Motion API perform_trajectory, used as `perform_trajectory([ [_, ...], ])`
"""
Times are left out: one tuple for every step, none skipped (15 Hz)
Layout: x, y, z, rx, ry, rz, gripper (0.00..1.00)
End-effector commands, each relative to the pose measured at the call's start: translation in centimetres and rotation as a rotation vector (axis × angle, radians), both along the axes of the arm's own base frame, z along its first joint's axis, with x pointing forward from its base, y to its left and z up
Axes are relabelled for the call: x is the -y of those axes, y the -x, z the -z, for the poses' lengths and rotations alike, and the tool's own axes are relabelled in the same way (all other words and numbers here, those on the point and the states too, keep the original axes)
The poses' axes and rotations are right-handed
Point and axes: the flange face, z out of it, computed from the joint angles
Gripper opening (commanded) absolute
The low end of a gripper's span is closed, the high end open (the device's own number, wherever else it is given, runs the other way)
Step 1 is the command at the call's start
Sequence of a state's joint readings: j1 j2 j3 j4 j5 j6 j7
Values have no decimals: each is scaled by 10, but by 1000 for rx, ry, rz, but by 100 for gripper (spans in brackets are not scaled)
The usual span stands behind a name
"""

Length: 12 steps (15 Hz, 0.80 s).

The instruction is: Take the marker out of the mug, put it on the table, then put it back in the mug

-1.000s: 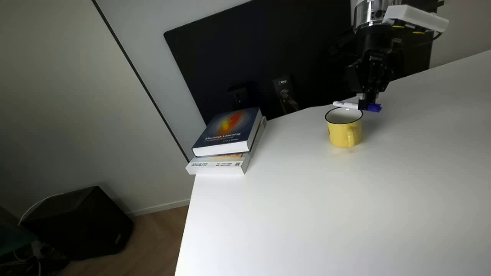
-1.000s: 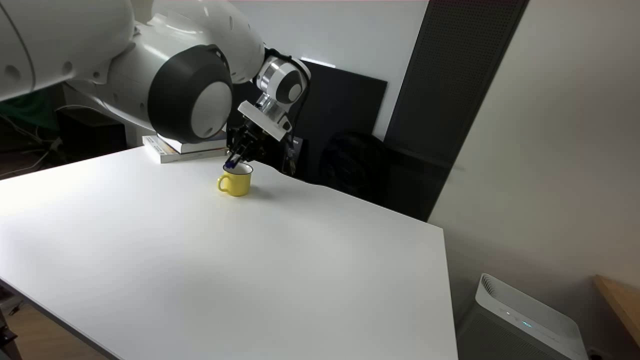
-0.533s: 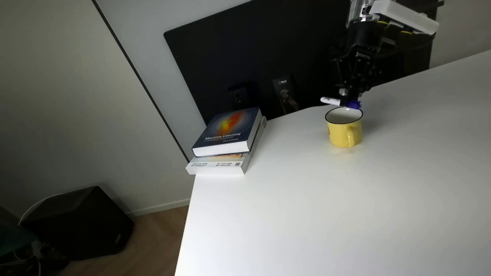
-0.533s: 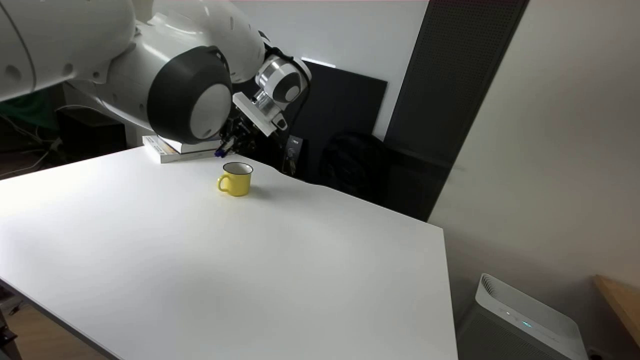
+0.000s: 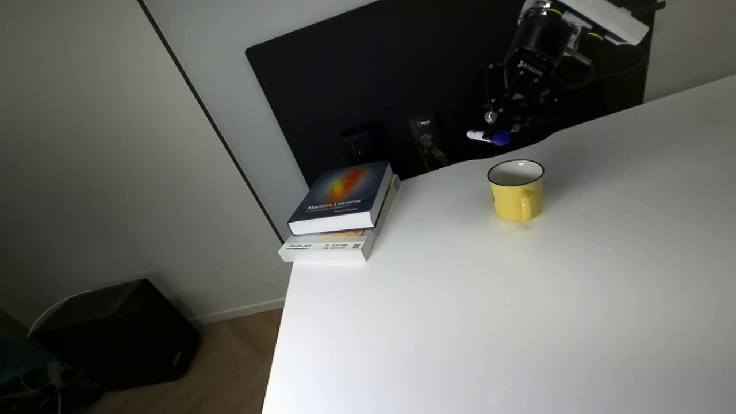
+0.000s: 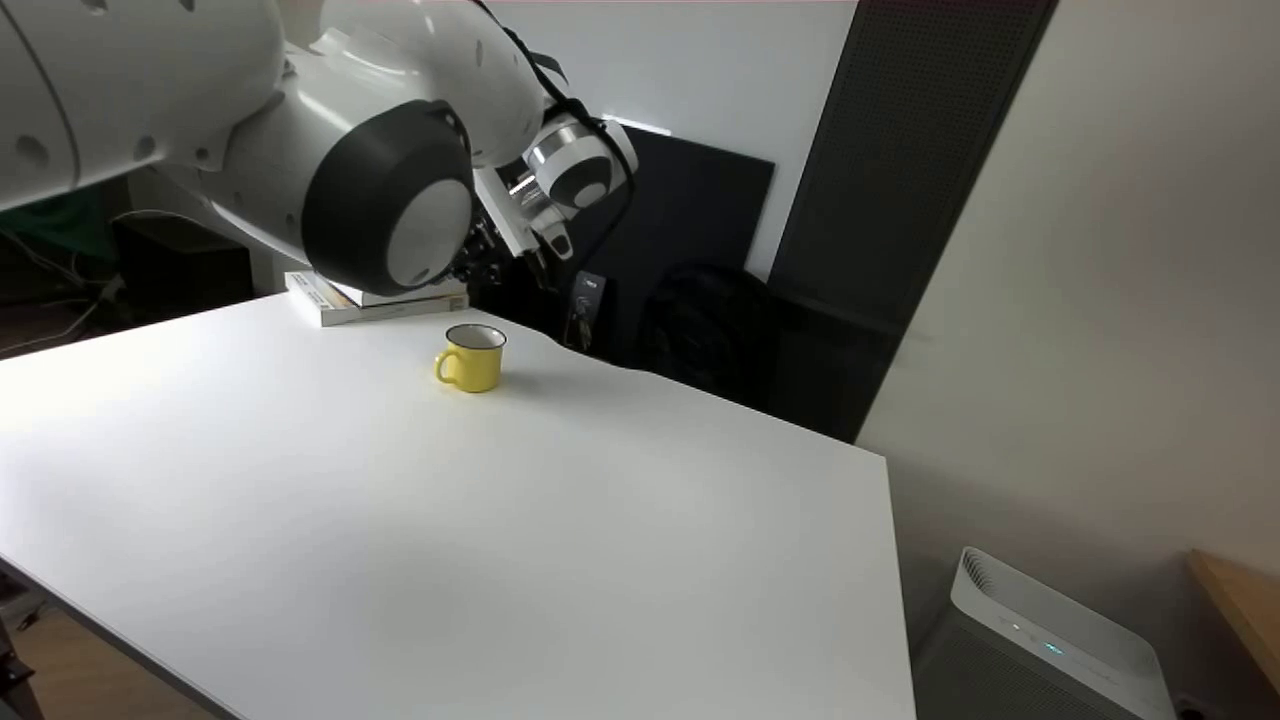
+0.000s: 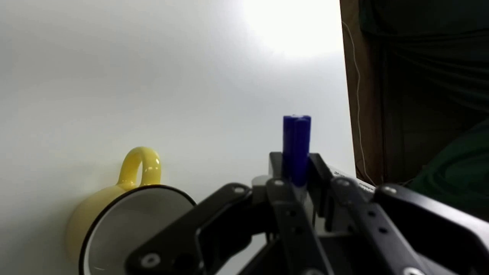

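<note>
The gripper (image 7: pixel 295 168) is closed around the marker (image 7: pixel 297 139) near its blue end and holds it in the air, higher than the mug (image 5: pixel 517 201) and apart from it. The mug stands upright on the table (image 5: pixel 460 322), near its edge by the black panel (image 5: pixel 368 75); books (image 5: pixel 339 210) cover the corner; toward the opposite edge the table stretches wide

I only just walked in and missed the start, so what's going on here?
A robot arm is handling a marker: its gripper pinches it near the blue end, held up off the table. The mug stands upright on the table, apart from the marker. Two stacked books lie at the table's edge. I can't tell whether the marker goes to the table or the mug next.
</note>
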<state>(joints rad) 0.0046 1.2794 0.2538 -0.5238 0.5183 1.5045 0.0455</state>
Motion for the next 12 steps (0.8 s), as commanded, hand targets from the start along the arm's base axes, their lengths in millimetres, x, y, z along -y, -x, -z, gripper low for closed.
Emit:
perform_trajectory([
  [18, -8, -3, -78, -91, 143, 5],
  [23, -10, -2, -91, -116, 174, 5],
  [28, -13, -1, -101, -143, 207, 5],
  [32, -15, 2, -109, -169, 236, 5],
  [37, -18, 5, -117, -202, 266, 5],
  [42, -21, 9, -123, -231, 299, 5],
  [45, -23, 13, -133, -262, 326, 5],
  [49, -24, 19, -144, -290, 353, 5],
  [51, -26, 24, -151, -317, 374, 5],
  [51, -26, 29, -156, -335, 390, 5],
  [52, -27, 33, -163, -353, 405, 5],
  [52, -27, 37, -168, -365, 416, 5],
])
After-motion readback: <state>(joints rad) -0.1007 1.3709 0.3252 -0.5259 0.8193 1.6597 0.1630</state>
